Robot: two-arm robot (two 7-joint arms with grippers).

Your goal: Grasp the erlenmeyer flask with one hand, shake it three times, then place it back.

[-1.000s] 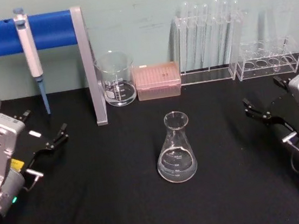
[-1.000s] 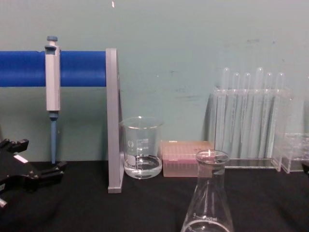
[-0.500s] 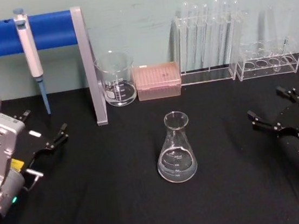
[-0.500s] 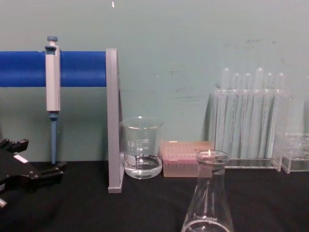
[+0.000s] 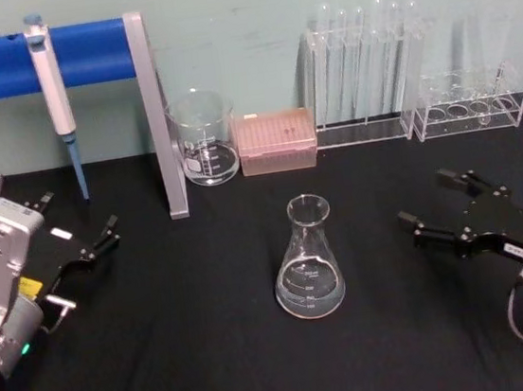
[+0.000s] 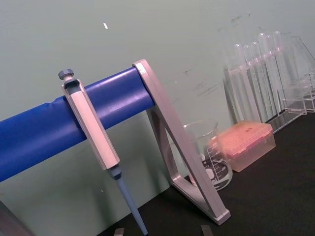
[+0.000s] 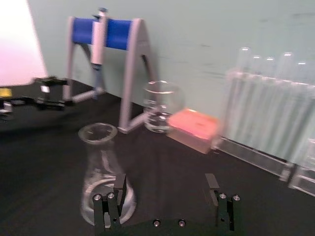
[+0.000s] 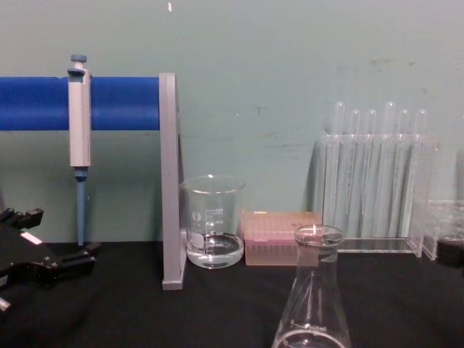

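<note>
right gripper [image 5: 422,199] wide open, 3 o'clock of the erlenmeyer flask [image 5: 308,268], not touching | left gripper [image 5: 81,216] open, parked at 9 o'clock

The black table [image 5: 167,360] before me spans the lower part of the head view. At its centre the erlenmeyer flask [image 5: 307,264] stands upright, well apart from everything else. Along the far edge, in the upper middle, a glass beaker [image 5: 203,138] stands just beside a pink tip box [image 5: 276,140]. In the upper right stand a clear rack of test tubes [image 5: 363,124] and a lower clear rack [image 5: 469,111]. In the upper left, the grey leg of the pipette stand [image 5: 158,113] rests on the cloth.
</note>
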